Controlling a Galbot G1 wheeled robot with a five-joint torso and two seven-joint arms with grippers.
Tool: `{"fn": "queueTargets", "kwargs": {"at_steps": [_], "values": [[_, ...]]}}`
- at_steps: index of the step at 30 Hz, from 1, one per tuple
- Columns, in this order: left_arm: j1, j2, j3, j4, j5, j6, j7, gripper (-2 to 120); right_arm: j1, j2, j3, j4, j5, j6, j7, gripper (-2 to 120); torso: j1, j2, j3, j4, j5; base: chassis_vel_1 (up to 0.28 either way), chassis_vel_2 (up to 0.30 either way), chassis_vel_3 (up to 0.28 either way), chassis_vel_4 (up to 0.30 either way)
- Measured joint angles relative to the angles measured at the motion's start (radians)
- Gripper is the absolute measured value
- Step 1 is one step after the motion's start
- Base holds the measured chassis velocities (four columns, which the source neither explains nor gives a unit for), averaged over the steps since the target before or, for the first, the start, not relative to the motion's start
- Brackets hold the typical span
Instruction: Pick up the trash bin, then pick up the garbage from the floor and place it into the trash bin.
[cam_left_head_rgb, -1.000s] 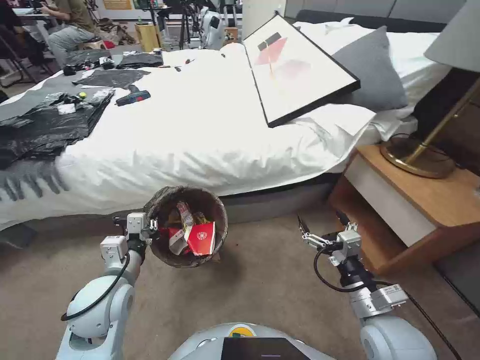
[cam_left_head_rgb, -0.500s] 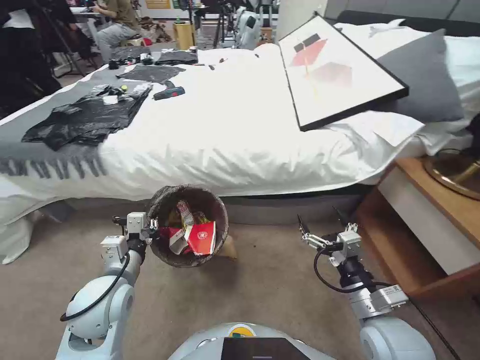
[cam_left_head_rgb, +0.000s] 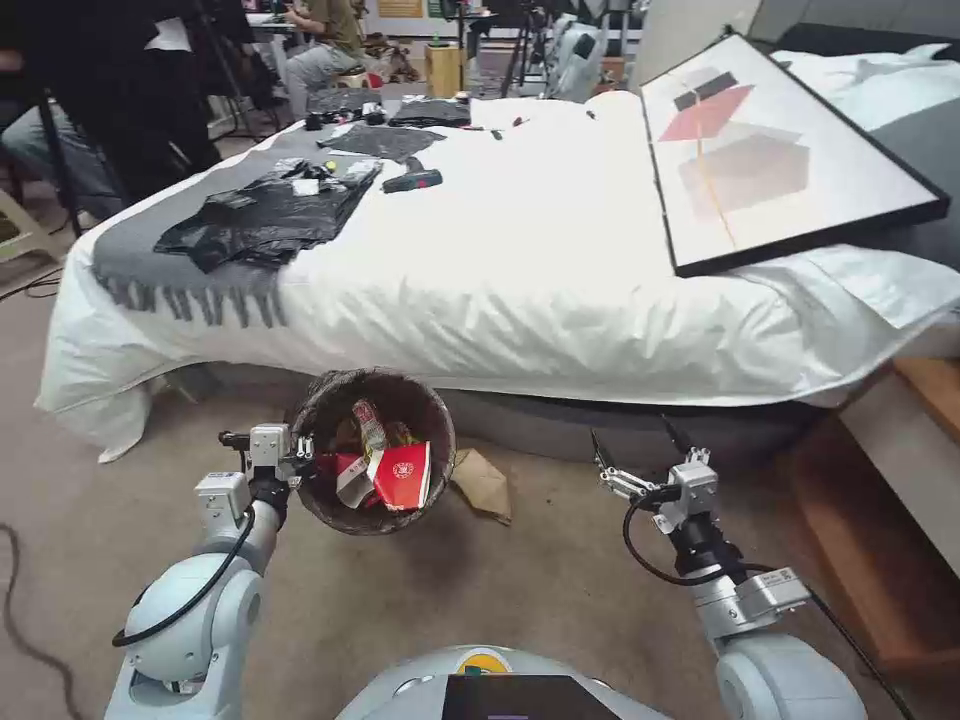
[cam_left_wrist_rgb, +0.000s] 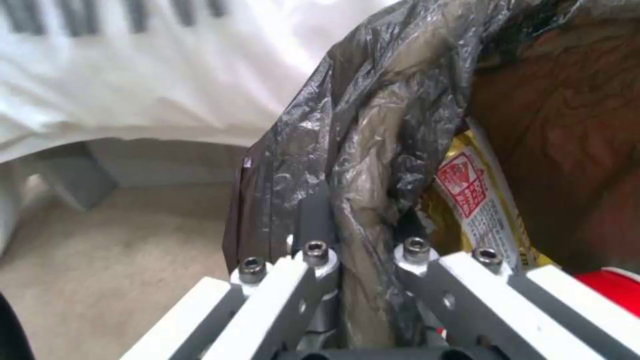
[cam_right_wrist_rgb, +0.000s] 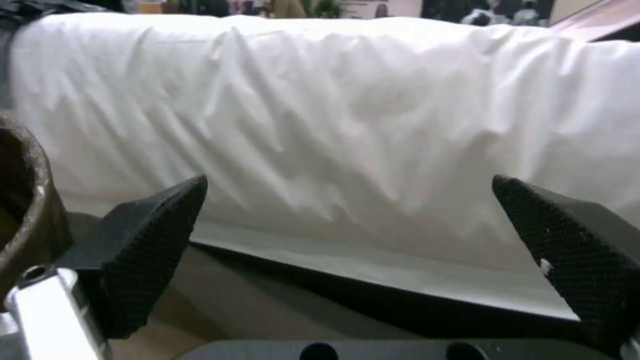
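The view has swung left, so a crumpled brown paper bag (cam_left_head_rgb: 482, 484) now shows on the floor (cam_left_head_rgb: 520, 590), centre frame, beside the trash bin (cam_left_head_rgb: 372, 452). Left gripper (cam_left_head_rgb: 300, 452) clamps the rim; right gripper (cam_left_head_rgb: 640, 452) hangs wide, lower right.

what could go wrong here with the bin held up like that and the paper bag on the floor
The left end effector pinches the trash bin by one spot of its bag-lined rim, so the liner could slip or the bin tilt. A red-and-white carton sits high and might spill. The crumpled brown paper bag lies partly behind the bin, so the open right end effector could bump it.
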Motion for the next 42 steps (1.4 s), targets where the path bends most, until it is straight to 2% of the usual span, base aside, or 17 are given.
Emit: {"fn": "queueTargets", "kwargs": {"at_steps": [23, 28, 33, 36, 42], "values": [[0.000, 0.003, 0.002, -0.009, -0.002, -0.009, 0.000, 3, 0.002, 0.001, -0.009, -0.005, 0.003, -0.018, 0.014, 100, 0.000, 0.000, 0.000, 0.0003, 0.0000, 0.080, 0.082, 0.085, 0.084], [0.001, 0.001, 0.004, -0.008, 0.007, -0.015, 0.000, 3, 0.017, -0.008, -0.013, -0.020, 0.027, -0.061, 0.041, 100, 0.000, 0.000, 0.000, 0.0000, 0.0000, 0.020, 0.021, 0.016, 0.021], [0.001, 0.000, 0.005, -0.007, 0.009, -0.020, 0.000, 3, 0.061, -0.023, -0.030, -0.053, 0.069, -0.150, 0.089, 100, 0.000, 0.000, 0.000, -0.0002, 0.0000, 0.000, 0.000, 0.000, 0.000], [0.001, -0.001, 0.005, -0.007, 0.009, -0.020, 0.000, 3, 0.103, -0.039, -0.051, -0.077, 0.146, -0.225, 0.134, 100, 0.000, 0.000, 0.000, 0.0001, 0.0000, 0.000, 0.000, 0.000, 0.000], [0.001, -0.002, 0.004, -0.008, 0.009, -0.020, 0.000, 3, 0.177, -0.067, -0.084, -0.155, 0.211, -0.299, 0.182, 100, 0.000, 0.000, 0.000, 0.0000, 0.0000, 0.000, 0.000, 0.000, 0.000]]}}
